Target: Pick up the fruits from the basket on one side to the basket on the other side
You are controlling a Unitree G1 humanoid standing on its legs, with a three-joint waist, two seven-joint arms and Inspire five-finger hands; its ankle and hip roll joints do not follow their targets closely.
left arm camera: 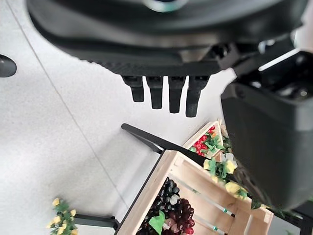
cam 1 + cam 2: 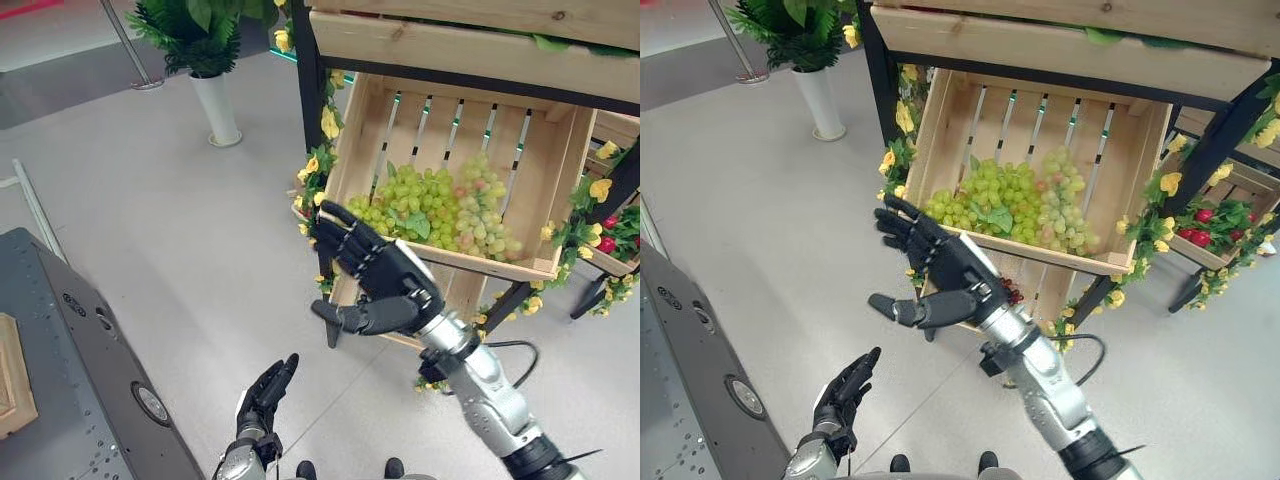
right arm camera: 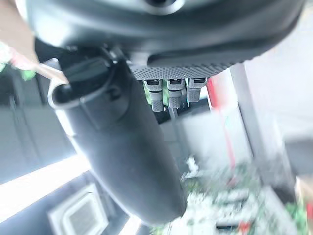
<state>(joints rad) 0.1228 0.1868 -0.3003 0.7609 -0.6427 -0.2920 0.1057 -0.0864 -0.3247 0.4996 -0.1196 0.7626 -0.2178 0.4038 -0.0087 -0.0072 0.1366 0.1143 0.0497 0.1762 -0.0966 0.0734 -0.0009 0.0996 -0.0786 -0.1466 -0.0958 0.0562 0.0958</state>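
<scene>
Green grapes lie heaped against the front wall of a tilted wooden crate, toward its front-left corner, with a pinker bunch on the heap's right side. The crate sits on a black stand trimmed with yellow flowers. Right hand hangs just in front of the crate's front-left corner, fingers spread and nearly straight, thumb out to the side, holding nothing. Left hand is low over the grey floor, fingers straight, empty. A second crate with dark grapes shows in the left wrist view. A potted plant stands well apart.
</scene>
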